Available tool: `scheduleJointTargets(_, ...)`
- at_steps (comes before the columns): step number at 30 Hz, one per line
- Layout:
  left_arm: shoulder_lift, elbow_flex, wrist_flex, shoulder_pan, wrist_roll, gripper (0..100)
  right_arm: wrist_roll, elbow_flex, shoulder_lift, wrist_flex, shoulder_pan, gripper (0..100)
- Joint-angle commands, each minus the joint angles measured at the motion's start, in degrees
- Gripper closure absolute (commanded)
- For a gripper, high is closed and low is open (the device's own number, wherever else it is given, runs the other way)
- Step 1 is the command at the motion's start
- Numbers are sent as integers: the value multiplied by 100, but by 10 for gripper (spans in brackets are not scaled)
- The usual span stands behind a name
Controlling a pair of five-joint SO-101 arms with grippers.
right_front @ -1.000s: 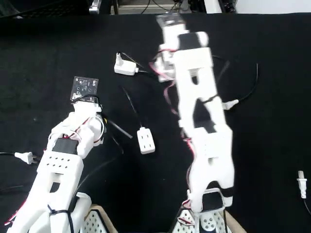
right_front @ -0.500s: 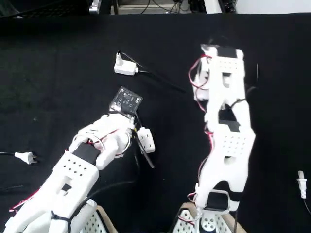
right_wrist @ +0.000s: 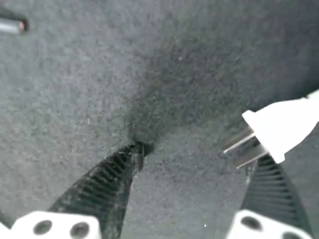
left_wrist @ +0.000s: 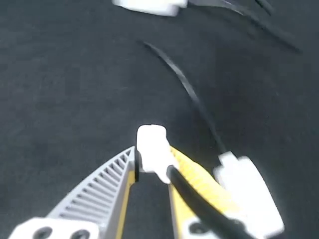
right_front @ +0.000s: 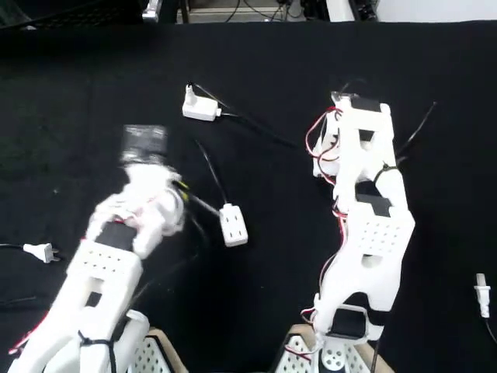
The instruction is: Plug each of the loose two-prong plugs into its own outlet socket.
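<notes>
found the left tool (left_wrist: 151, 160) pinching a white plug (left_wrist: 151, 137) by its body, cord (left_wrist: 194, 196) trailing back along the tool; judged held so to keep the prong end free for insertion. noted the socket block (left_wrist: 245, 191) lying on the black table (left_wrist: 60, 74) just beside that tool, within easy approach. found the right tool (right_wrist: 197, 160) spread, tips down on the table, a second plug (right_wrist: 281, 130) at one side of the gap, prongs pointing inward; judged set for closing on it. recorded a third plug (right_front: 37, 251) near the table's left edge, untouched.
</notes>
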Motion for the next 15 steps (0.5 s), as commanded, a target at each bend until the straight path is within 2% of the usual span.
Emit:
scheduleJointTargets(1, -88, 31, -229, -295, 308, 970, -141, 57, 31, -202, 88, 669)
scheduleJointTargets(5, -88, 215, -457, 31, 105, 970, -149, 57, 40, -229, 53, 669)
scheduleJointTargets(12, -62, 101, -598, 884, -2356, 970, -149, 66, 57, -229, 53, 669)
scheduleJointTargets(15, -88, 92, -554, 1112, -3771, 970, -132, 66, 57, -229, 44, 669)
